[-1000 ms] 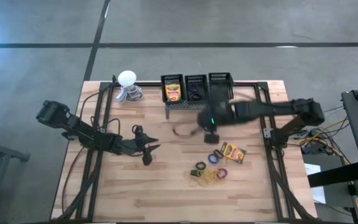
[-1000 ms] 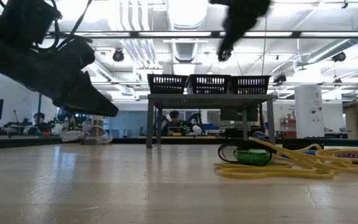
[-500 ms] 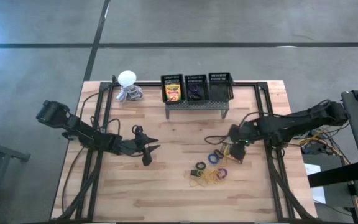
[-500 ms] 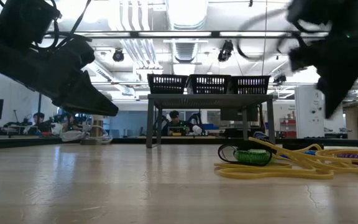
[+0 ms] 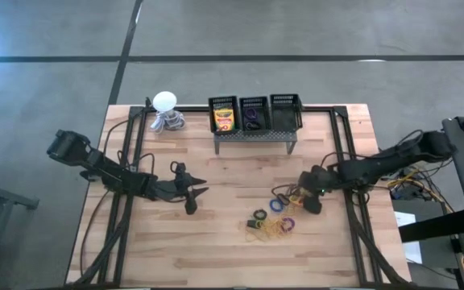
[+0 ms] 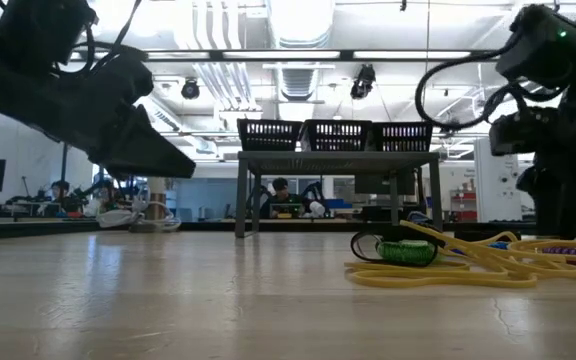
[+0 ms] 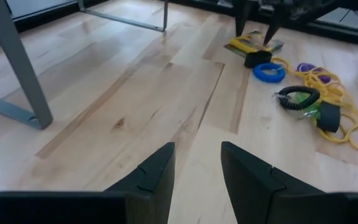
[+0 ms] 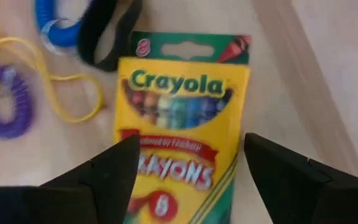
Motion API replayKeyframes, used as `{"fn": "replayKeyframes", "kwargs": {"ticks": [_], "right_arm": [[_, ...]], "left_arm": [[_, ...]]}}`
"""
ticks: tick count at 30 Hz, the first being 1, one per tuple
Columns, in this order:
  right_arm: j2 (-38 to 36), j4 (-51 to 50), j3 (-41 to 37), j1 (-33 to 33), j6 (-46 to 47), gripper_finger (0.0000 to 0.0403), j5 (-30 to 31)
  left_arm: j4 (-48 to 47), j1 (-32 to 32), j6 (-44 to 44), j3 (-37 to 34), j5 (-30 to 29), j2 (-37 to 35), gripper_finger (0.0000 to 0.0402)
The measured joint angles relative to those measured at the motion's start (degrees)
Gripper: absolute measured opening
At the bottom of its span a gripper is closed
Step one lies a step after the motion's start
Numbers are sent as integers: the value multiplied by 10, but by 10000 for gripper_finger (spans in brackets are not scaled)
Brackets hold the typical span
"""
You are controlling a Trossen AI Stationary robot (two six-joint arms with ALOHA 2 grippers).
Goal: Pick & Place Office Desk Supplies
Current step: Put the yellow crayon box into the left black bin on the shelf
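Target thing: the crayon box (image 8: pixel 180 127) lies flat on the worktop (image 5: pixel 216 242), toward its right edge, about midway between front and back.
Right gripper (image 8: pixel 188 171): directly over the box, fingers spread wide, one on each side of it, holding nothing.
Long axis: the box runs lengthwise between the two fingers, so they face its long sides, which seems right for closing across the narrow width.
Neighbours: a black ring (image 8: pixel 107 31) and a blue ring (image 8: pixel 58 22) lie just beside the far end of the box; a yellow rubber band (image 8: pixel 42 74) and a purple ring (image 8: pixel 5 102) are near one side.
Left gripper (image 7: pixel 196 165): near the middle-left of the worktop, well apart from the box, fingers partly spread and empty.
Nearer arm: the right one, clearly.
Judgement: the next step is probably a pinch on the box.
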Motion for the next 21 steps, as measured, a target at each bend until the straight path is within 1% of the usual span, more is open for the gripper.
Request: {"fn": "replayKeyframes", "kwargs": {"ticks": [2,4,7,9,13,15,17,21], "right_arm": [[31,23,3,24,9,275,32],[67,31,23,49,20,270,74],[122,25,67,81,42,262,147],[162,23,99,89,67,257,180],[249,29,155,77,176,246,208],[290,46,178,66,209,242,214],[329,69,204,57,203,238,227],[379,106,263,43,149,235,250]], "left_arm": [[4,0,1,0,0,0,135],[9,0,1,0,-1,0,135],[20,0,1,0,-8,0,135],[25,0,1,1,-10,0,135],[34,0,1,1,-10,0,135],[42,0,2,1,-6,0,135],[56,-1,15,1,5,3,135],[88,-3,40,9,22,19,135]]}}
